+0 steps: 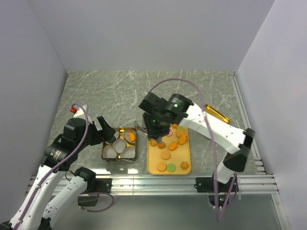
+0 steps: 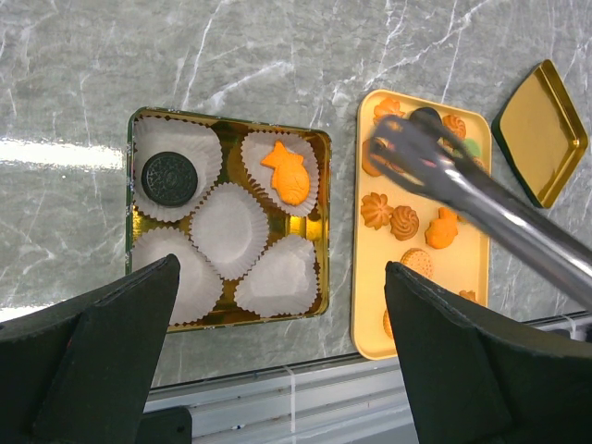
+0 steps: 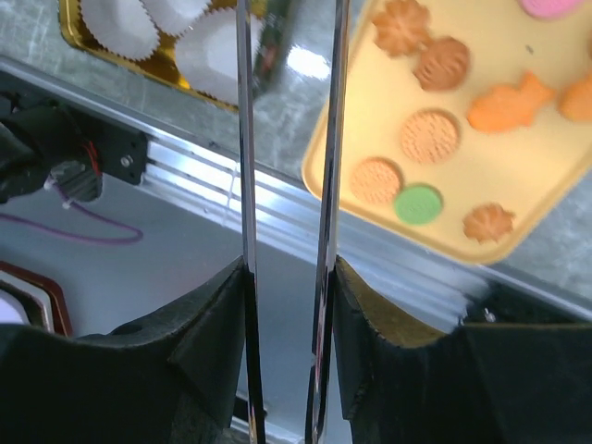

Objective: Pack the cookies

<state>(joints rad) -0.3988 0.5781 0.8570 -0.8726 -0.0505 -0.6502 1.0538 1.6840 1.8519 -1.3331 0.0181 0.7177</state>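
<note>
The right gripper (image 3: 289,287) is clamped on the tongs (image 3: 245,139), whose tips are in the air between the tin and the cookies (image 2: 404,222) on the yellow tray (image 2: 375,277). The left gripper (image 2: 282,268) hangs spread wide above the tin (image 2: 228,139), with two more cookies inside it.

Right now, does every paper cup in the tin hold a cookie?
No, just a dark disc and an orange fish sit in cups; the rest are empty.
</note>
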